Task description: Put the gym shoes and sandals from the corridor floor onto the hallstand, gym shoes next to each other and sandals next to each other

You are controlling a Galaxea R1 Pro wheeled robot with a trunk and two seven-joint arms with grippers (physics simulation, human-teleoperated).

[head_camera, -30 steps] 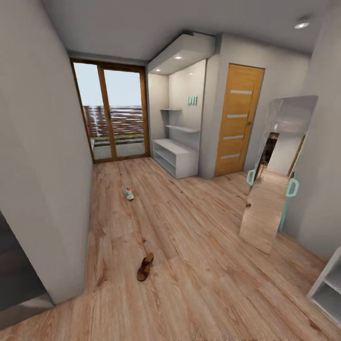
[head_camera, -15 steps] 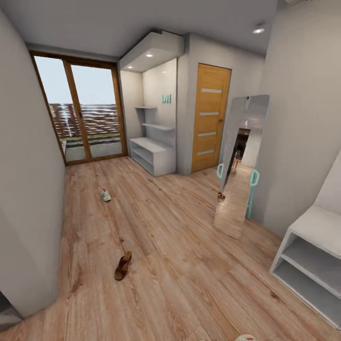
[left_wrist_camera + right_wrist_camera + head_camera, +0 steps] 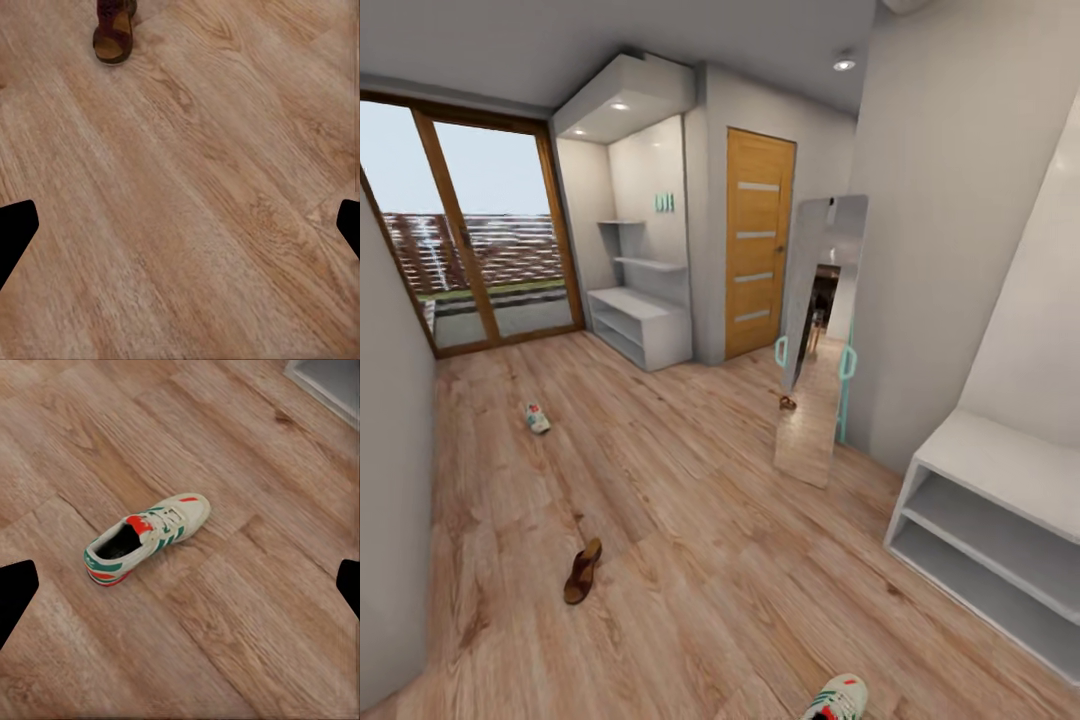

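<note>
Now the whole view has turned to the right compared with a second ago: a shoe rack [image 3: 1000,470] shows at the near right, and a gym shoe [image 3: 838,697] appears at the near edge of the floor [image 3: 710,520]. A sandal [image 3: 582,571] lies near left, its long axis running near to far. Another gym shoe [image 3: 536,417] lies far left. The right wrist view shows the near gym shoe [image 3: 146,539] whole, lying diagonally. The left wrist view shows a sandal [image 3: 114,31]. Both pairs of fingers are spread wide and hold nothing.

Pale-walled corridor: glass doors [image 3: 470,240], wooden door [image 3: 757,240], leaning mirror [image 3: 815,340].
</note>
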